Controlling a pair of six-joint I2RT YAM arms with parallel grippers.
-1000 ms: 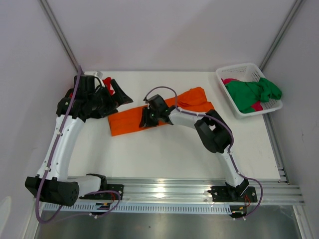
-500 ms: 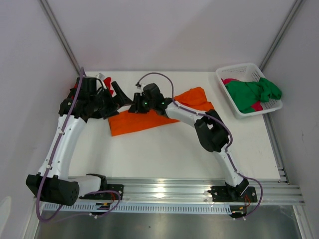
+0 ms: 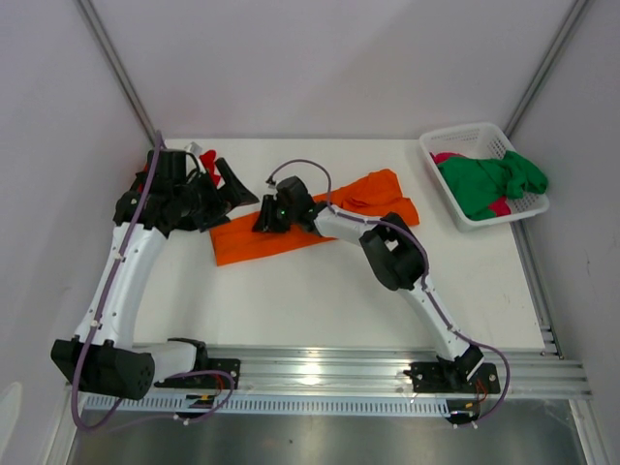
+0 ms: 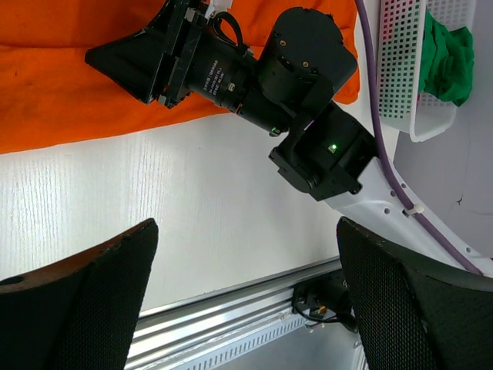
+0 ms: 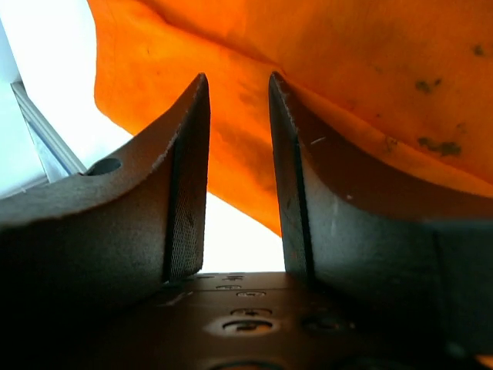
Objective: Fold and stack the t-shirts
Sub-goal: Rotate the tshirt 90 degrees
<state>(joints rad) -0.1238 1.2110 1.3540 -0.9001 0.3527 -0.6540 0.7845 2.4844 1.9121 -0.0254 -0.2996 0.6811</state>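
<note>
An orange t-shirt point(image 3: 320, 225) lies as a long folded strip across the middle of the table, also in the left wrist view point(image 4: 54, 92) and filling the right wrist view point(image 5: 323, 69). My right gripper point(image 3: 262, 223) sits low over the strip's upper left edge, jaws partly open point(image 5: 237, 81), with only cloth and table showing in the gap. My left gripper point(image 3: 225, 192) hovers wide open point(image 4: 246, 231) just left of it, holding nothing. A bit of red cloth point(image 3: 206, 158) shows behind the left gripper.
A white lattice basket point(image 3: 455, 136) stands at the back right corner with a green t-shirt point(image 3: 494, 184) and a pink one point(image 3: 448, 157) in it; its side shows in the left wrist view point(image 4: 400, 77). A metal rail point(image 3: 320, 368) runs along the near edge.
My right gripper moved left and back along the orange strip, rose, then came down at its upper left edge. The left arm stayed almost still and open.
</note>
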